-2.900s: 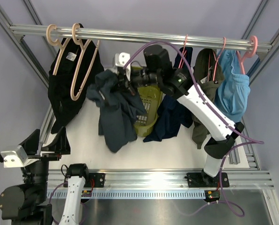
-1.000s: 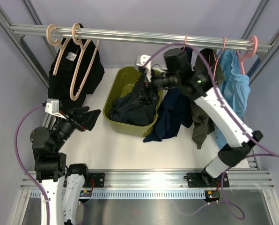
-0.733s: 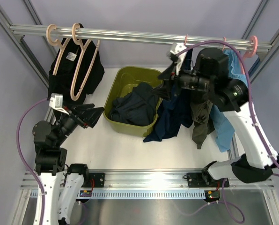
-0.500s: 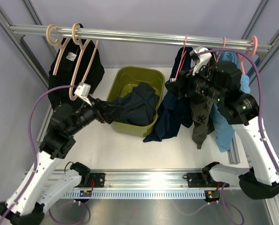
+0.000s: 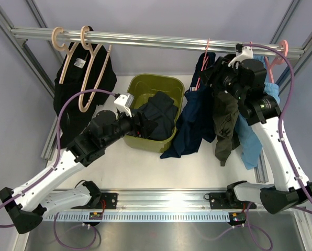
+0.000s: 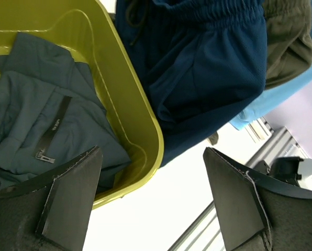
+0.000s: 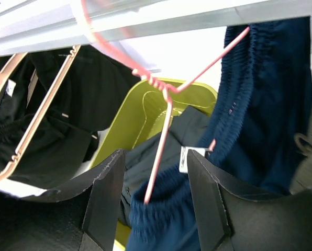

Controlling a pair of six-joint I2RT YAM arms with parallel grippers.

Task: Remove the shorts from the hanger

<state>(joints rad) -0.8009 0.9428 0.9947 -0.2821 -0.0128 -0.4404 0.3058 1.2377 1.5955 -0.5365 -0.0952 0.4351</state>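
Right fingers [image 7: 106,204] parted, navy shorts [image 7: 260,104] just ahead, left fingers [image 6: 67,209] spread above teal shorts [image 6: 35,110]

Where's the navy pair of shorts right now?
Top view: the navy shorts hang right of centre on a pink wire hanger from the rail, between the yellow-green bin to the left and the olive-green shorts to the right.

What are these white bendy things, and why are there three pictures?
They are two robot arms with pinching fingers. One picture looks down from above; the other two come from cameras on each wrist. The dark teal-slate shorts lie in the yellow-green plastic bin. The navy blue shorts hang on a thin pink wire hanger from the metal rail. The left gripper is open by the bin, holding nothing. The right gripper is open too, its fingers either side of that hanger's wire.
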